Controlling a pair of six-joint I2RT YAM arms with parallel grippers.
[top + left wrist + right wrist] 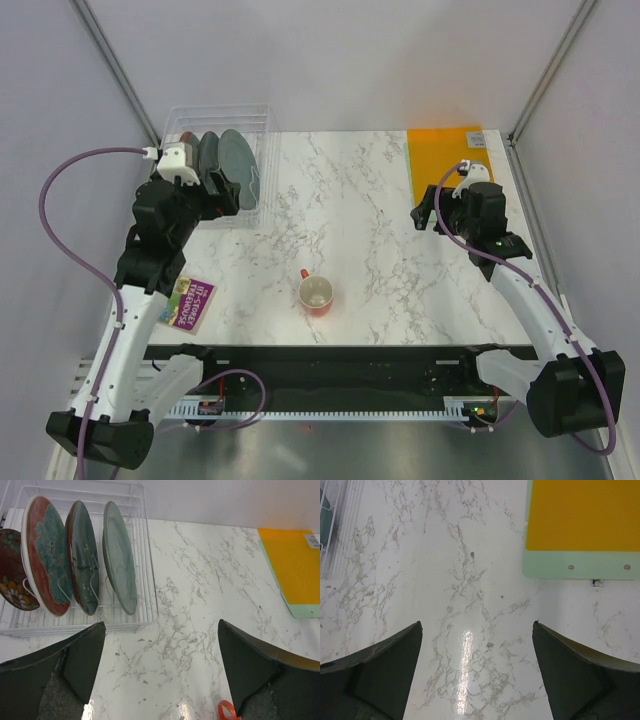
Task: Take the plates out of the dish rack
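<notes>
The clear dish rack [151,587] stands at the table's back left and also shows in the top view [258,120]. Several plates stand upright in it: a grey-green plate [120,557], a dark teal plate [85,555], a red floral plate [47,555] and a second red floral plate [12,570] at the far left. My left gripper [161,625] is open and empty, over bare table just in front of the rack's near edge; in the top view it [222,196] sits by the rack. My right gripper [476,624] is open and empty over the marble at the right [432,212].
A small red mug [316,293] stands upright at the table's front middle; its handle shows in the left wrist view [227,710]. A flat orange sheet [445,165] lies at the back right, also in the right wrist view [580,515]. A purple booklet [188,303] lies front left.
</notes>
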